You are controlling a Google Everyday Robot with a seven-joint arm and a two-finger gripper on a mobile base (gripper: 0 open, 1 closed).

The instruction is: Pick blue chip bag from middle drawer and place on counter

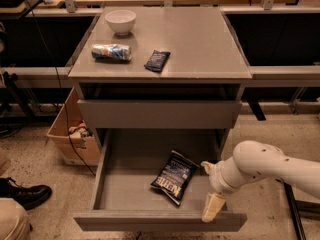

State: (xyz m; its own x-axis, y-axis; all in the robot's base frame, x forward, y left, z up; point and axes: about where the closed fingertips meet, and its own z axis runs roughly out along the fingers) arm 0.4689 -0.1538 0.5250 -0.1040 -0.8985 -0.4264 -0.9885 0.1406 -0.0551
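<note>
The blue chip bag (174,176) lies flat on the floor of the open middle drawer (135,191), right of centre, white lettering up. My gripper (210,190) hangs from the white arm at the drawer's right front corner, just right of the bag and apart from it. One pale finger (213,207) points down over the drawer's front edge; a second pale tip (207,166) shows above it. The grey counter (200,44) tops the cabinet above the drawer.
On the counter stand a white bowl (120,21), a blue-and-white can (111,52) lying on its side and a small flat dark-blue packet (157,60). A shut drawer panel (159,114) sits above the open one. A cardboard box (72,136) stands left; a shoe (22,193) lies lower left.
</note>
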